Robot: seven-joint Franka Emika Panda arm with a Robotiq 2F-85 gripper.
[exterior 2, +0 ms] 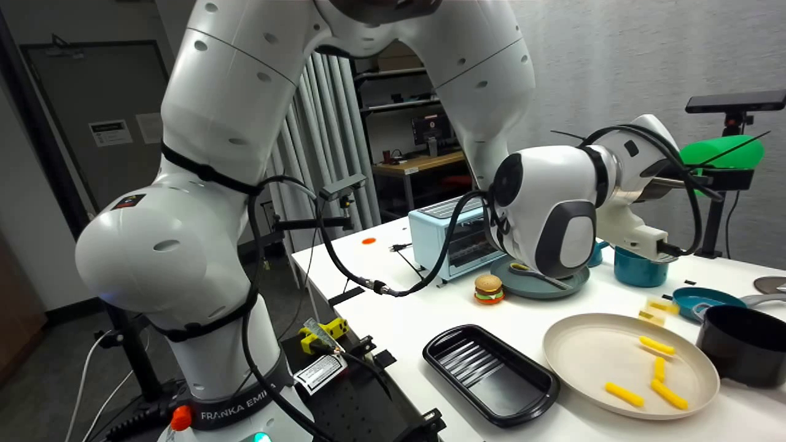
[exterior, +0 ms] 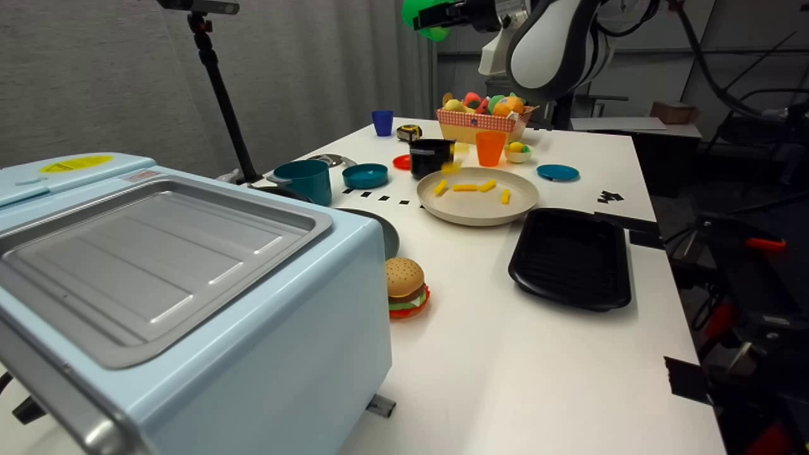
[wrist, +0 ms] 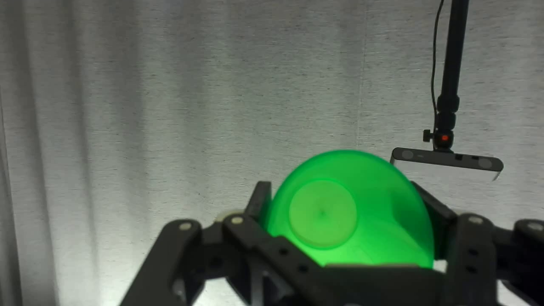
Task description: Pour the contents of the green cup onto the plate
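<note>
My gripper is shut on the green cup, with a finger on either side of it. The cup is held high above the table and also shows in both exterior views. It looks tilted; I see no pieces in it. The cream plate lies on the table below, with several yellow pieces on it. More yellow pieces are blurred near the plate's rim by the black pot, seemingly in motion.
A black tray and a black pot stand close to the plate. An orange cup, a fruit basket, a teal pot, a burger and a blue toaster oven are also on the table.
</note>
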